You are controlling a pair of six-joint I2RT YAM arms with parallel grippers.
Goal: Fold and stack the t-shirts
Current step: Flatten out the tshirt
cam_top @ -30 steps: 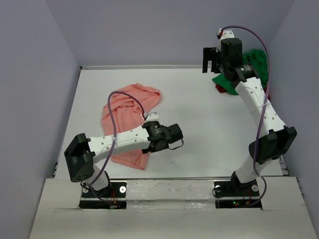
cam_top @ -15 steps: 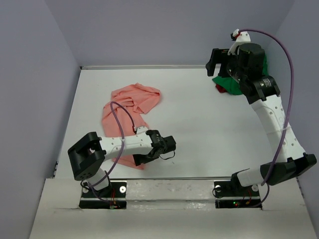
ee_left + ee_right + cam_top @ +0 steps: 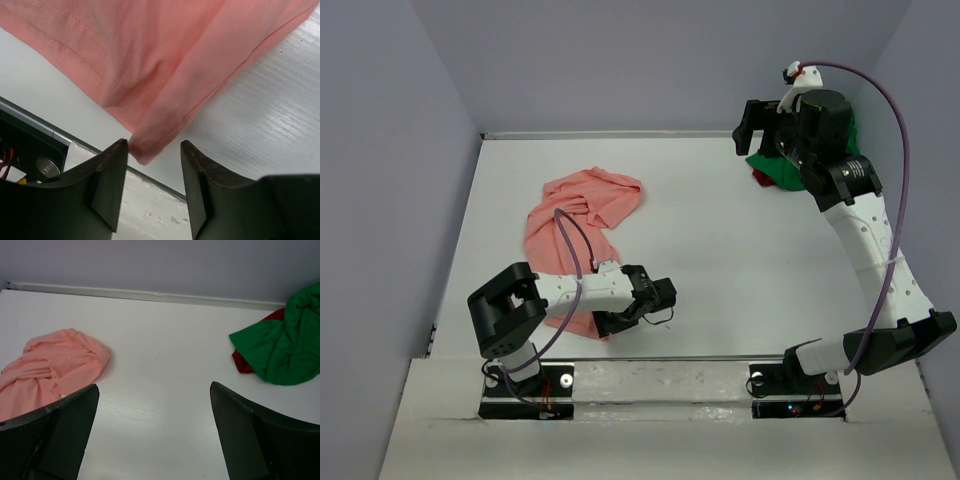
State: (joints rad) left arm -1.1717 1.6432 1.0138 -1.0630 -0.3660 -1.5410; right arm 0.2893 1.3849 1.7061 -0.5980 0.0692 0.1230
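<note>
Straddling near corner of salmon pink t-shirt point(image 3: 150, 65): left gripper point(image 3: 154, 146), jaws apart, hem corner between fingers, touching one finger, gap to other, not pinched. Shirt lies crumpled on left half of table point(image 3: 160, 330), from near edge toward middle. Raised above far right: right gripper point(image 3: 153, 386), jaws wide apart, nothing between. Bunched at far right corner: green t-shirt point(image 3: 280, 350), atop red cloth point(image 3: 240, 362), well apart from pink one.
</note>
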